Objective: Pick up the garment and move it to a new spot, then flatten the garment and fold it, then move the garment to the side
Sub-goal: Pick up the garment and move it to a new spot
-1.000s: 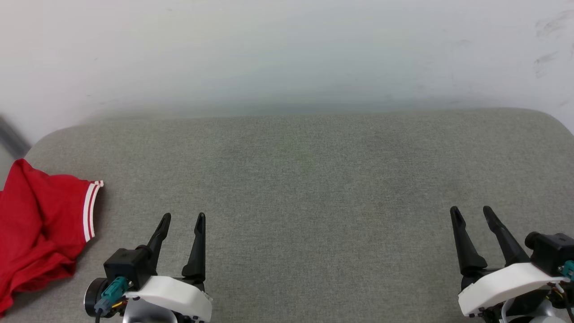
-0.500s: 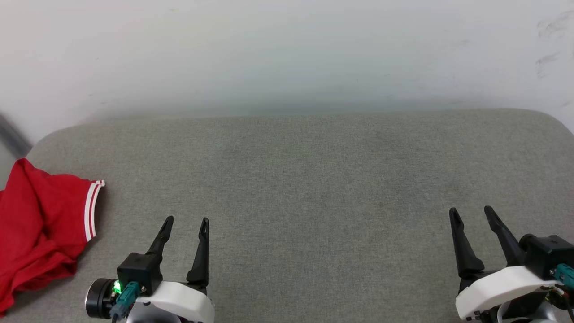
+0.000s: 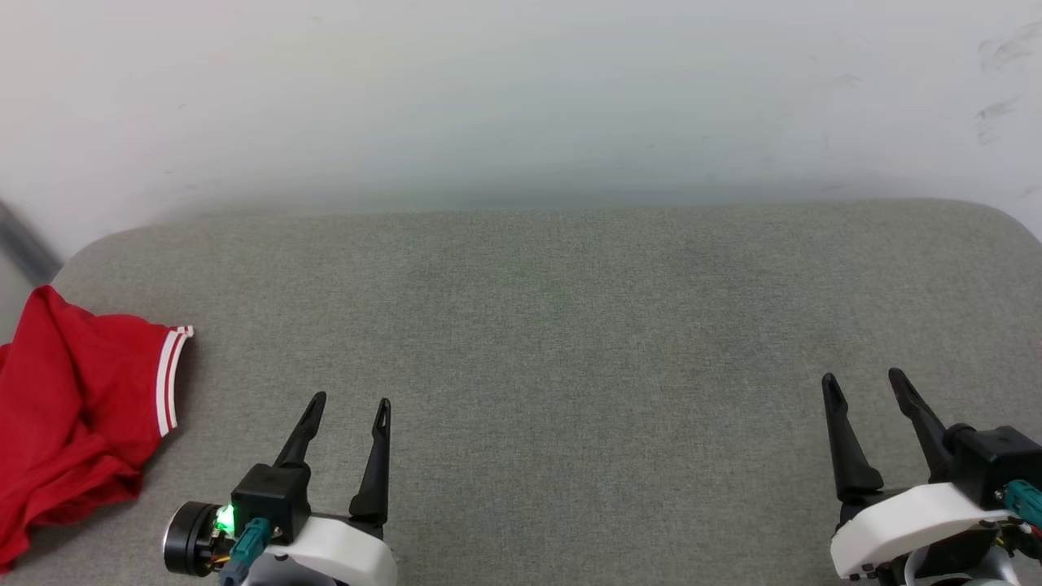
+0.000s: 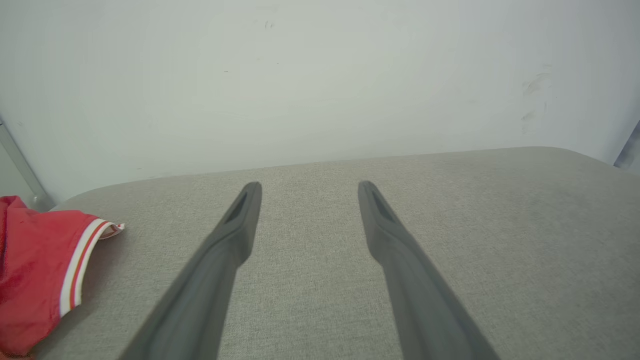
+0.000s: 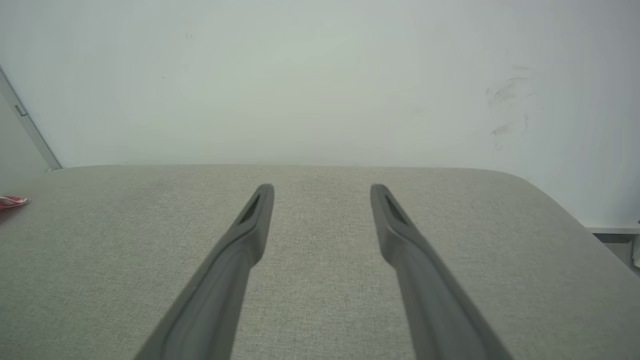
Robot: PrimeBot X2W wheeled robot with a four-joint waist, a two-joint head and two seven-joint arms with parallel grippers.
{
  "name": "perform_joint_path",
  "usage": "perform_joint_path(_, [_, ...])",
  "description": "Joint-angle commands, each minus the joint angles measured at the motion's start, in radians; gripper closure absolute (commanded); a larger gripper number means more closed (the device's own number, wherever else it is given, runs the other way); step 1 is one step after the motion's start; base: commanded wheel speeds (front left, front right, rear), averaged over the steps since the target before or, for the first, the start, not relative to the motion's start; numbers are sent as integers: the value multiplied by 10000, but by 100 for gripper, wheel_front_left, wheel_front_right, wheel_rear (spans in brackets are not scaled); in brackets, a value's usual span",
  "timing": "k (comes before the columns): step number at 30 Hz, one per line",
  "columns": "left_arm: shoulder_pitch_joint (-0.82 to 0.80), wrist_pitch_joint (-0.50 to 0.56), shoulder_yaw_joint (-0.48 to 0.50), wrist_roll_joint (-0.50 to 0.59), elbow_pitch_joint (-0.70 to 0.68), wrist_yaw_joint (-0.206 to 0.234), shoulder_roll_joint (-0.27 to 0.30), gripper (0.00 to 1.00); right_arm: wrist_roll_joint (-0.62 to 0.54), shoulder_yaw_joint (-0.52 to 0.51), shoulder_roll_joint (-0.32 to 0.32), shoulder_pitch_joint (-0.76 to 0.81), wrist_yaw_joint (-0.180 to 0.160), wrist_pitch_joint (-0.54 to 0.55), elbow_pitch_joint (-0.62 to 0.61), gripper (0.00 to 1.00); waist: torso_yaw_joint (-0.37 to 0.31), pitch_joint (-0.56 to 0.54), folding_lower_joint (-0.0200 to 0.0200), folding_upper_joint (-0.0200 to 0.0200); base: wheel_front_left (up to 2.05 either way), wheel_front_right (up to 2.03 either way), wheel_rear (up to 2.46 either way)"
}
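Observation:
The garment [image 3: 69, 411], red with a red-and-white striped trim, lies crumpled at the left edge of the grey cushioned surface [image 3: 553, 325]; part of it runs out of the head view. It also shows at the left of the left wrist view, the garment [image 4: 35, 270], and as a small red scrap, the garment [image 5: 11, 201], at the far left of the right wrist view. My left gripper [image 3: 350, 404] hovers open at the lower left, to the right of the garment and apart from it. My right gripper [image 3: 863, 378] stands open at the lower right. Nothing is between either pair of fingers.
A pale wall [image 3: 521, 98] rises directly behind the grey surface. The surface has rounded far corners at left and right. A grey metal strip [image 4: 20, 170] runs along the wall at the far left.
My left gripper has shifted slightly right and toward the near edge. The right gripper has barely moved. The garment lies as before.

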Motion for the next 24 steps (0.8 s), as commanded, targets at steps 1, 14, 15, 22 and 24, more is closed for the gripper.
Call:
perform_joint_path(1, [37, -81, 8, 160, -14, -34, 9, 0, -136, -31, 32, 69, 0, -75, -97, 0, 5, -3, -1, 0, 0, 0, 0])
perform_joint_path(14, [-51, -312, 105, 721, 147, -199, -219, 0, -605, -149, 47, 45, 0, -274, 22, 0, 195, -11, -1, 0, 0, 0, 0])
perform_joint_path(15, [-72, -303, 130, 660, 172, -214, -246, 0, -564, -160, 47, 40, 0, -281, 51, 0, 229, -8, -1, 0, 0, 0, 0])
perform_joint_path(22, [-190, -291, 253, 601, 263, -266, -382, 0, -493, -134, 47, -3, 0, -323, 98, 0, 616, 10, -1, 0, 0, 0, 0])
perform_joint_path(24, [-236, -289, 301, 592, 278, -268, -432, 0, -511, -98, 47, -2, -1, -326, 39, 0, 814, 20, -1, 0, 0, 0, 0])
